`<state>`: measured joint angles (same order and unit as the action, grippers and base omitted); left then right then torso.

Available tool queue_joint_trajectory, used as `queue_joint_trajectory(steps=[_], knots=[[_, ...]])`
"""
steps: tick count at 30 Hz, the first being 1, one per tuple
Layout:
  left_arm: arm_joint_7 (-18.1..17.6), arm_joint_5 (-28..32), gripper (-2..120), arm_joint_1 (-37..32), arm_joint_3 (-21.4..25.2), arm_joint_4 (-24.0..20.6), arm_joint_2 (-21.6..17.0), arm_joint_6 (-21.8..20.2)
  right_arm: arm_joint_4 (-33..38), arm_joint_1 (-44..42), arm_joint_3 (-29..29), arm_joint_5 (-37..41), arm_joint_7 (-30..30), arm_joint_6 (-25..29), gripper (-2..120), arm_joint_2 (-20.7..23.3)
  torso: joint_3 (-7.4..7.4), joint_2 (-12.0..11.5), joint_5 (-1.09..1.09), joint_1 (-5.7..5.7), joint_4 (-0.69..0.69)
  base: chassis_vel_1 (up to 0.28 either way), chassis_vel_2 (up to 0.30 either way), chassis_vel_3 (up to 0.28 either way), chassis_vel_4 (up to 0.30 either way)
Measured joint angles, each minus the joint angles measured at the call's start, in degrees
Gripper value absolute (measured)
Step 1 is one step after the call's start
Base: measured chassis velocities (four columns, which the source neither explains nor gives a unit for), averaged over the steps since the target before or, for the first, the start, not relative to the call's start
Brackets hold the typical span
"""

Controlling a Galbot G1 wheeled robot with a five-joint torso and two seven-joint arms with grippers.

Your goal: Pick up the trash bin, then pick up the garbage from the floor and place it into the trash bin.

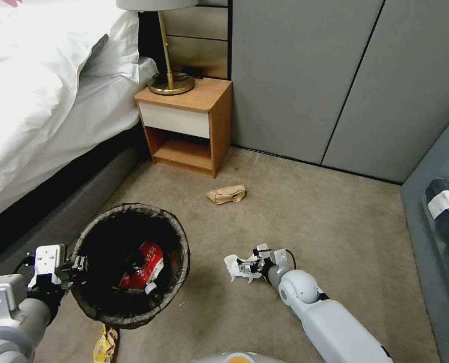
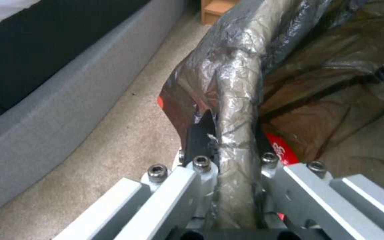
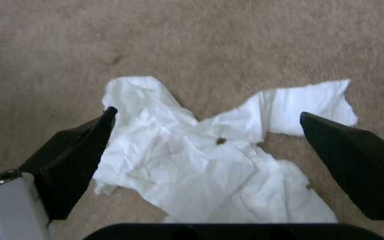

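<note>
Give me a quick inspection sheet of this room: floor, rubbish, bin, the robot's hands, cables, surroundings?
Surface: tan carpet, faintly stained.
Trash bin: dark liner over its rim, red wrapper inside.
Garbage on floor: white tissue, tan paper bag near the nightstand, yellow packet beside the bin.
Clutter: a dark item with a white patch at the right edge.
Left gripper: clamped on the bin's lined rim.
Right gripper: open, fingers either side of the tissue, low over the carpet.
Cables: a dark lead by the lamp base.
Surroundings: bed, grey wall panels.
</note>
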<state>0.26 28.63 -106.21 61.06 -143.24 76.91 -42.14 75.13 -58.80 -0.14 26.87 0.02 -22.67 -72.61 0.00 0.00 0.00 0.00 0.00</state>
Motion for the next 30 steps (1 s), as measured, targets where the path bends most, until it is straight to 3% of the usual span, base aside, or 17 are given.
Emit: queue_joint_trajectory(steps=[28,30], knots=[[0.2,-0.1,1,-0.4,-0.3,0.0,-0.5,0.0,-6.2,-0.3,1.5,-4.2,-1.8,2.6,100,-2.1,0.00,0.0,0.00,0.00,0.00,0.000,0.000,0.000,0.000],[0.2,-0.1,1,-0.5,-0.4,0.0,-0.5,0.0,-6.4,-0.3,1.5,-4.4,-1.9,2.8,96,-2.1,0.00,0.0,0.00,-0.01,0.00,0.000,0.000,0.000,0.000]])
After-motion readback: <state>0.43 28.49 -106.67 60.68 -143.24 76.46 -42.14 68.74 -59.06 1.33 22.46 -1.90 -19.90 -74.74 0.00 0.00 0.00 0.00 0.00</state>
